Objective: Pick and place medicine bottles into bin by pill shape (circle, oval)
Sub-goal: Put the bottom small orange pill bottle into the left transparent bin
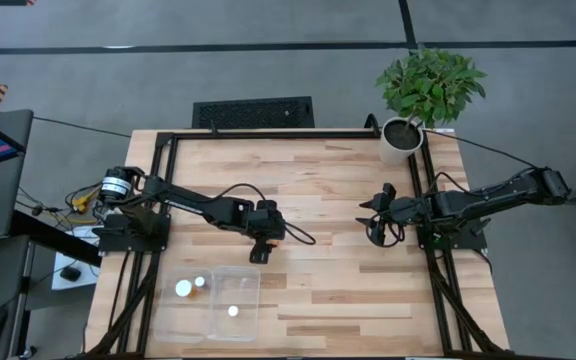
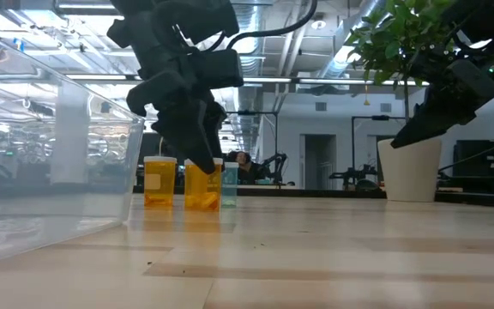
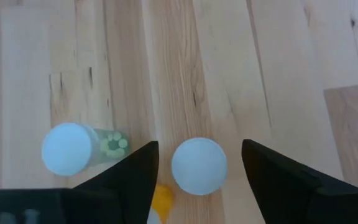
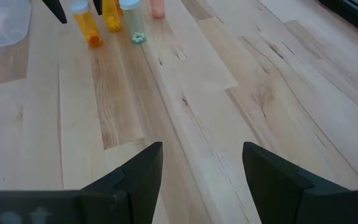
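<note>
Grey floor (image 1: 298, 60) around pale wooden surface (image 1: 348, 200); potted plant (image 1: 423, 90) at corner; ceiling lights (image 2: 316, 24) beyond.

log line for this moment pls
left hand: open, straddling white-capped bottle | right hand: open, idle | bin: three bottles inside

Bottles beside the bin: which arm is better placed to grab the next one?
Left. The left gripper hangs open right over a white-capped bottle, its cap between the fingers, near the bin. The right gripper waits across the table, far from any bottle.
</note>
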